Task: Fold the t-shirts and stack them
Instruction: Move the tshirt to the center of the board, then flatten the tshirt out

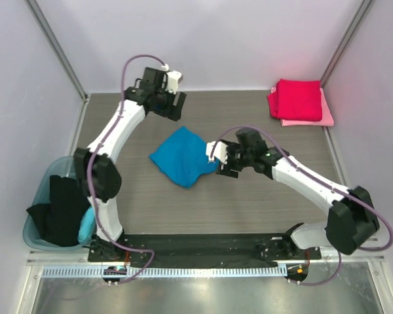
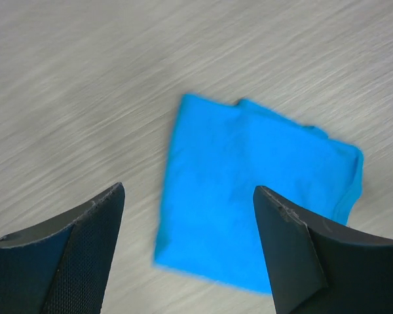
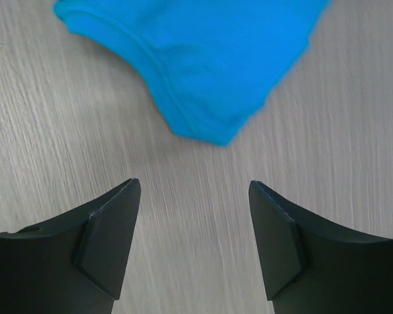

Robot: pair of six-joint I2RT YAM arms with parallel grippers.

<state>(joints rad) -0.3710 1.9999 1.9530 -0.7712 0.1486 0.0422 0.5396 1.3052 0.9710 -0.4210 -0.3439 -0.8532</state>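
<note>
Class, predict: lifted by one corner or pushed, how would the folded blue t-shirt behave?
The blue t-shirt is soft cloth with rumpled edges, so it would probably droop and unfold. Pushed across the table, it would likely bunch rather than slide whole.

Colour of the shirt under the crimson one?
Pale pink; the shirt shows best in top external view.

Shirt (image 1: 182,156) centre, stack (image 1: 298,101) far right, tub (image 1: 42,190) near left

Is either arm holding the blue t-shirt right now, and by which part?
Nothing is held. The left gripper and the right gripper both stand open and empty; the folded blue t-shirt lies free on the table.
</note>
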